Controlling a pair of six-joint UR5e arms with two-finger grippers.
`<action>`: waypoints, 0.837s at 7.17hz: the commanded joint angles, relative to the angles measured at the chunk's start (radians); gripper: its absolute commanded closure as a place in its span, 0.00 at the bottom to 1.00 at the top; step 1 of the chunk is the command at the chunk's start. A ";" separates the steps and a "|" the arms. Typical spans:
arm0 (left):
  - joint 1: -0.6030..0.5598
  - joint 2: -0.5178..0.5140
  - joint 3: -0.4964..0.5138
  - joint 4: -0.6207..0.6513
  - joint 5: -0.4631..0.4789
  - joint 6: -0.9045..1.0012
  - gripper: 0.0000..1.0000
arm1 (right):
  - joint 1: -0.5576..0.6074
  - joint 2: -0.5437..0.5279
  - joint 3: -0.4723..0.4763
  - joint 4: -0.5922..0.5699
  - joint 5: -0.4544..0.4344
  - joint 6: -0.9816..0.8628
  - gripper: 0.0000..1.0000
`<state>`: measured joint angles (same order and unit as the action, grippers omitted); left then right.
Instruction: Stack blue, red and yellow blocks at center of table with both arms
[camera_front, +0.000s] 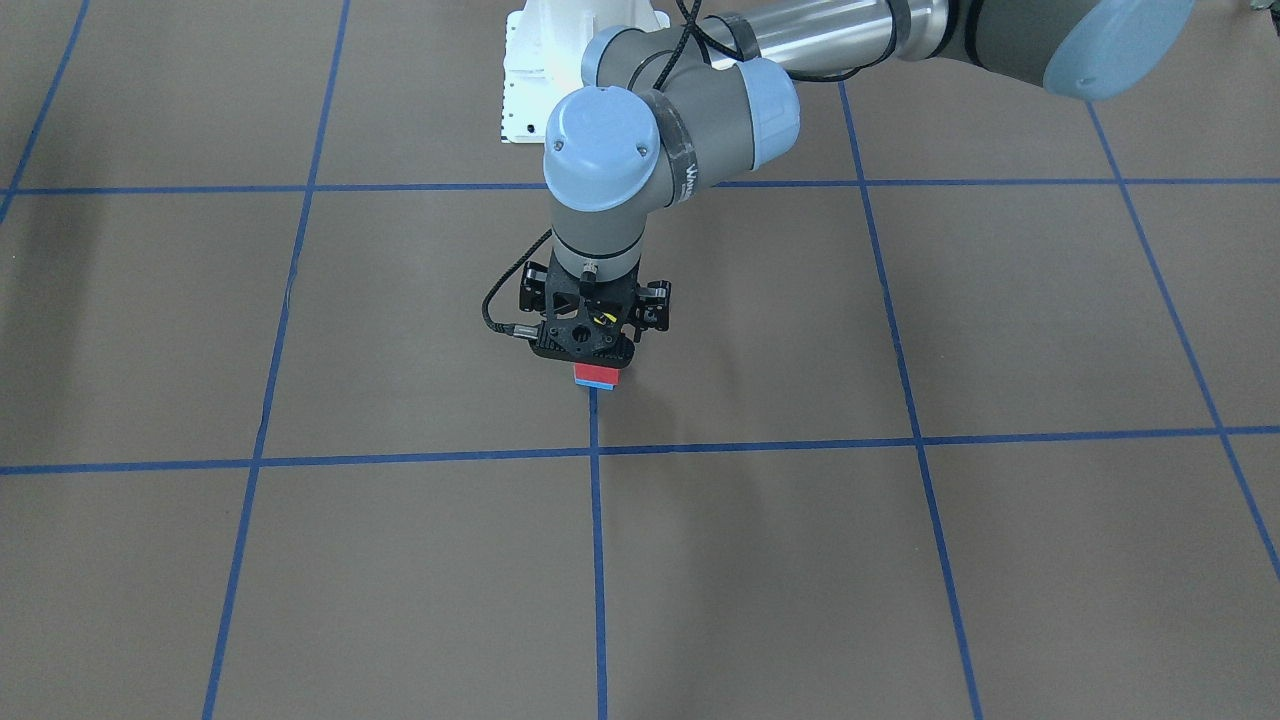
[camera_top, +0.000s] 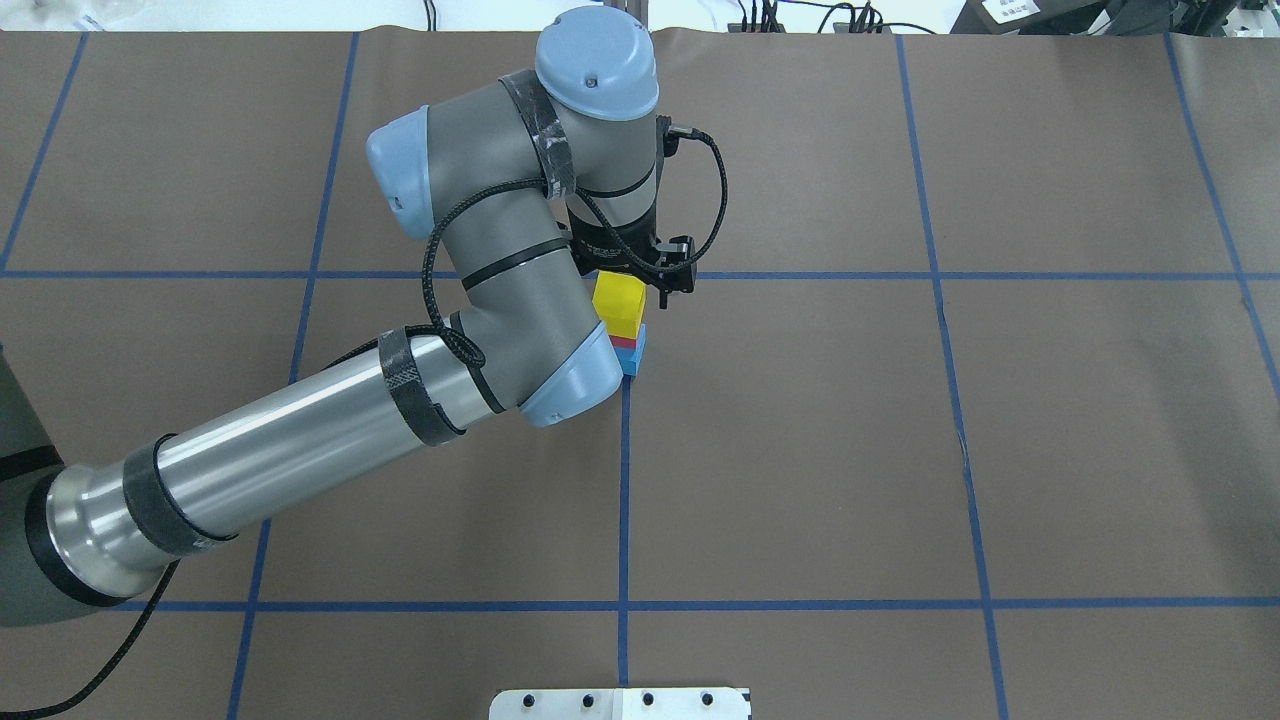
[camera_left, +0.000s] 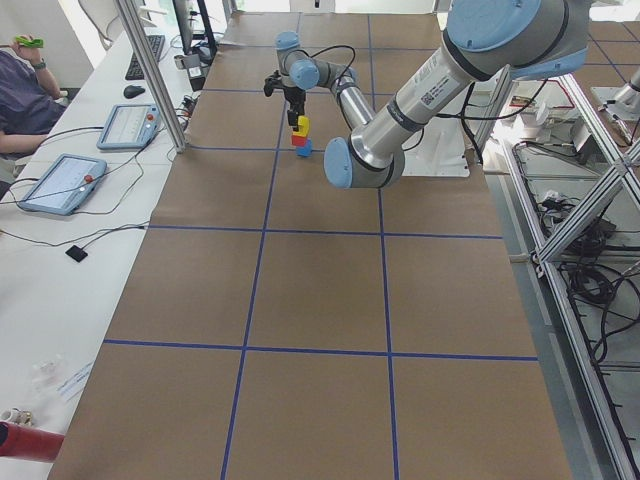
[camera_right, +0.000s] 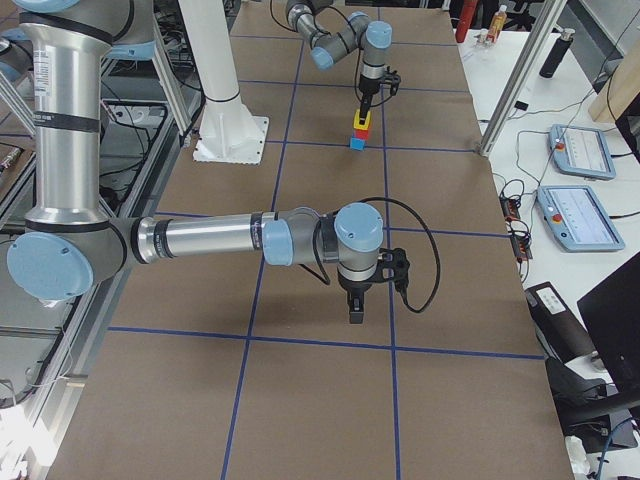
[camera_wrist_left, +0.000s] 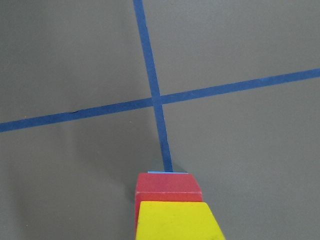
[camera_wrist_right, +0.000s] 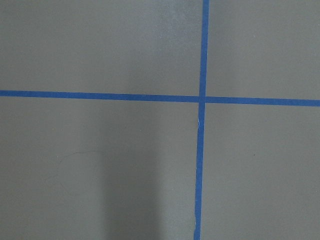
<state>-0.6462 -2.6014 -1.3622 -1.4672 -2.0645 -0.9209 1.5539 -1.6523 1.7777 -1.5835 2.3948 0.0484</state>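
The yellow cube block (camera_top: 618, 305) sits on the red cube block (camera_front: 596, 373), which sits on the blue cube block (camera_top: 634, 355); this upright stack stands on the brown paper-covered table (camera_top: 900, 450), on a tape line just beside the central blue tape crossing (camera_wrist_left: 156, 100). The left gripper (camera_top: 630, 270) points down directly over the stack, at the yellow block's top, open, but its grasp cannot be determined. The right gripper (camera_right: 355, 308) hangs low, well apart from that crossing; its opening cannot be determined.

Brown table (camera_top: 1100, 450) gridded with blue tape (camera_top: 800, 605), white desk (camera_left: 40, 300) alongside.
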 joint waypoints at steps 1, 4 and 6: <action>-0.056 0.016 -0.137 0.080 -0.005 0.010 0.00 | 0.003 -0.007 0.018 0.005 0.000 -0.002 0.00; -0.125 0.387 -0.575 0.219 0.001 0.040 0.00 | 0.003 -0.007 0.005 0.033 -0.011 -0.005 0.00; -0.350 0.710 -0.698 0.215 -0.012 0.364 0.00 | 0.003 -0.007 0.002 0.033 -0.017 -0.008 0.00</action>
<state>-0.8615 -2.0890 -1.9816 -1.2527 -2.0707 -0.7531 1.5570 -1.6586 1.7826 -1.5534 2.3823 0.0415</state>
